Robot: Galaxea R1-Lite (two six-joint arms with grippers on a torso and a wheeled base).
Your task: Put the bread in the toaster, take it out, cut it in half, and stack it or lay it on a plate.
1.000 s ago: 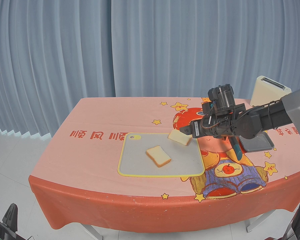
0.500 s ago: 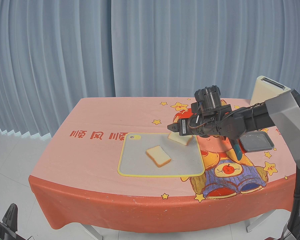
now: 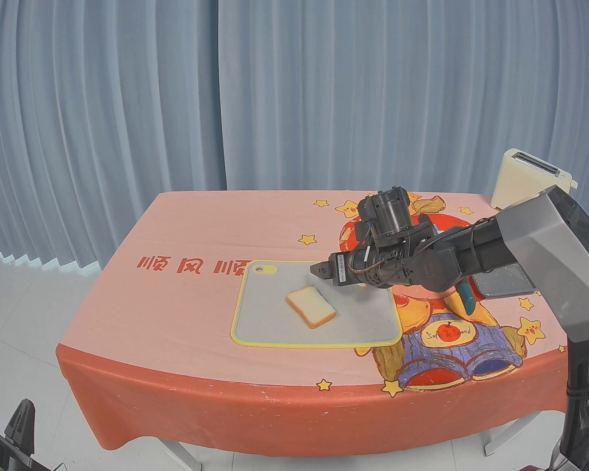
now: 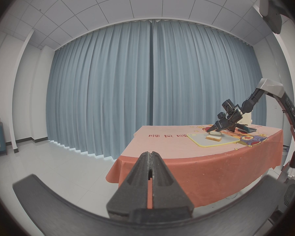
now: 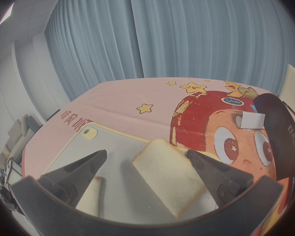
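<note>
Two bread halves lie on the grey, yellow-rimmed cutting board [image 3: 268,315]. One half [image 3: 311,306] lies flat near the board's middle. The other half [image 5: 168,176] lies near the board's right edge, under my right gripper [image 3: 321,271]. In the right wrist view this gripper [image 5: 146,154] is open, its fingers [image 5: 85,167] spread to either side of that half and not touching it. The cream toaster [image 3: 529,176] stands at the table's far right. My left gripper [image 4: 149,167] is shut on nothing, low and well off the table's left side.
A grey plate [image 3: 504,281] lies right of the board, partly behind my right arm. A teal-handled knife [image 3: 466,299] rests between board and plate. The pink tablecloth left of the board is bare.
My right gripper has moved left, from the board's right edge to over the board. The bread half that showed at its tip is now mostly hidden under it.
</note>
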